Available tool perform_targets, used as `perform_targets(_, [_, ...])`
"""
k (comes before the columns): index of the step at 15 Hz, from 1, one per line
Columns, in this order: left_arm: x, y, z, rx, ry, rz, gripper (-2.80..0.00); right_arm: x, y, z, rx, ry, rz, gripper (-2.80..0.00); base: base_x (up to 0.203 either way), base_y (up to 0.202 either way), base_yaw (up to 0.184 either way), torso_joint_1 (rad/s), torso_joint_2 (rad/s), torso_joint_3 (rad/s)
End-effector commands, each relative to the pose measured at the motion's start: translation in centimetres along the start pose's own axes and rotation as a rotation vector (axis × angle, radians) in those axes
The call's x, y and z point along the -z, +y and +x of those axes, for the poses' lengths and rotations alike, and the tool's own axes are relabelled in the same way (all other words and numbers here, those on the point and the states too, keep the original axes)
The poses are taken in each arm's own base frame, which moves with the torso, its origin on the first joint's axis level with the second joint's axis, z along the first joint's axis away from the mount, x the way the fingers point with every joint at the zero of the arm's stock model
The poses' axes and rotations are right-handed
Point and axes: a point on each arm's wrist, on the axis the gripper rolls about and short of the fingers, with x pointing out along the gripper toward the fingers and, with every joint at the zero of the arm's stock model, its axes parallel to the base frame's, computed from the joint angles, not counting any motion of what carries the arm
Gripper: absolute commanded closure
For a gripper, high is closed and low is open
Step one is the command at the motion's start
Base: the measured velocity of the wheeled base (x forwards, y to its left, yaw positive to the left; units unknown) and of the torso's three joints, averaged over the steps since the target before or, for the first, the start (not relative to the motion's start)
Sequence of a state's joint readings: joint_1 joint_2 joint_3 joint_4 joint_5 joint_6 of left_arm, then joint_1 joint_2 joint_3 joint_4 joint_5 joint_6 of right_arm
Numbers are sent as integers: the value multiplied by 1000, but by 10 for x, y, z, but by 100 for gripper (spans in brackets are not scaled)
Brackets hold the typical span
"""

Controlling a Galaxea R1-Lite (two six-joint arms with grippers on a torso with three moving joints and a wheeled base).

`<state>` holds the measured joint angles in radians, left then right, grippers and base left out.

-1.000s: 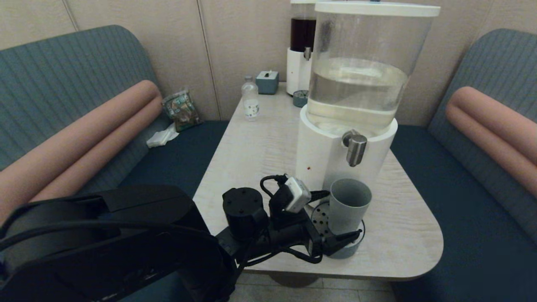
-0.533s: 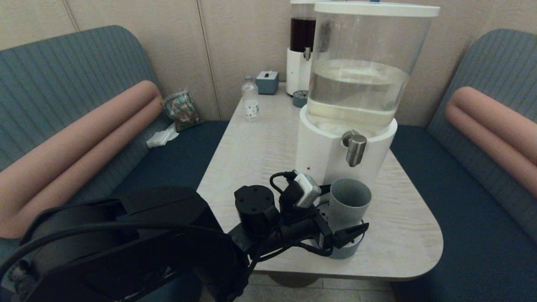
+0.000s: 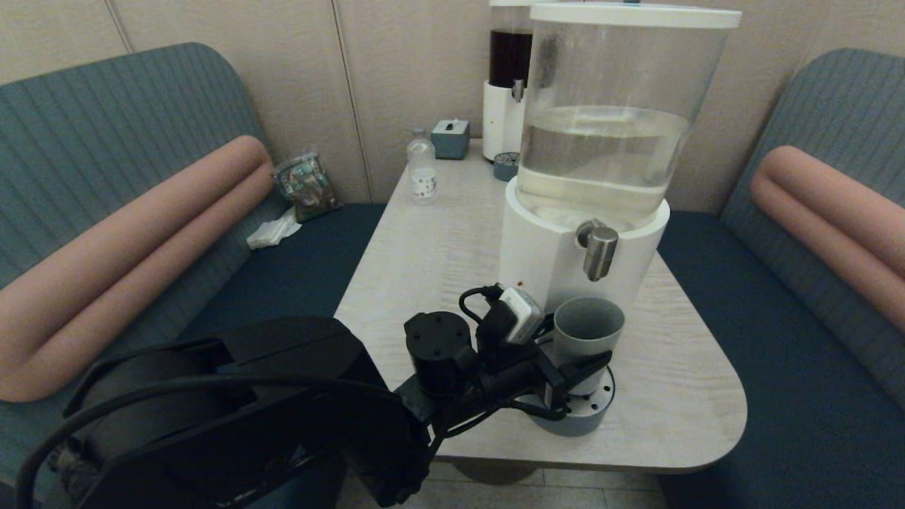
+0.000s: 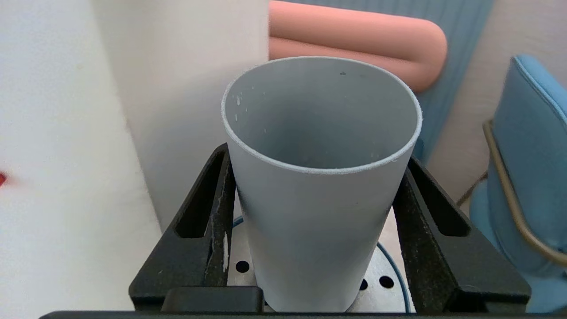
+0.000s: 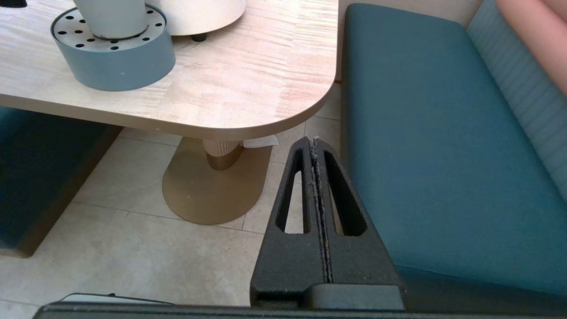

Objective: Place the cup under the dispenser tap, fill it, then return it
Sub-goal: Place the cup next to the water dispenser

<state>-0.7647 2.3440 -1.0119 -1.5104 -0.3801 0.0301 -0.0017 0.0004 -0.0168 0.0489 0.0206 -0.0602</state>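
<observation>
Head view shows the left end effector [image 3: 576, 382] clamped on the cup [image 3: 587, 338], one finger on each side of its lower half. The cup stands upright on the round perforated drip tray [image 3: 587, 417] at the near end of the bench [image 3: 438, 233], just in front of the big dispenser's white base [image 3: 544, 261] and almost directly below the dispenser tap [image 3: 599, 251], with a clear gap between spout and rim. Its long axis runs vertical, mouth up, wider at the rim than at the foot.

From the left wrist camera the cup [image 4: 321, 177] shows a few droplets on the inner wall and has most likely been filled already, so I'd judge it heavier now than when empty. The wall looks thin, stiff and smooth; because it tapers downward, a low side grip like this one should stop it sliding down, and a gentle squeeze should do. Keeping it level matters now that liquid is most likely in.

The right end effector [image 5: 316, 177] hangs off the bench edge over the floor, its fingers pressed together on nothing.
</observation>
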Motion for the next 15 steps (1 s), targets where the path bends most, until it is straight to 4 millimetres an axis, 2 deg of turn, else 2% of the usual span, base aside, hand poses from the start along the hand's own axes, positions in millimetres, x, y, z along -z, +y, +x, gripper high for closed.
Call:
perform_targets(1, [-2,-4,-1,-2,-5,-7,0,0,0,0,-1,0,-1,0,0,0,0,0,0,0])
perform_targets(5, [-16,-18,-30,-14,52,-53,0,0,0,0,-1,0,-1,0,0,0,0,0,0,0])
perform_targets(8, [-45,-25,-56,-74,47,-52,0,0,0,0,-1,0,0,0,0,0,0,0,0,0])
perform_targets(10, [-64,-22,-72,-136,24,-57,0,0,0,0,-1,0,-1,0,0,0,0,0,0,0])
perform_targets(12, [-79,-9,-90,-222,2,-63,0,0,0,0,-1,0,-1,0,0,0,0,0,0,0])
perform_targets(15, [-78,32,-115,-375,14,-47,0,0,0,0,-1,0,-1,0,0,0,0,0,0,0])
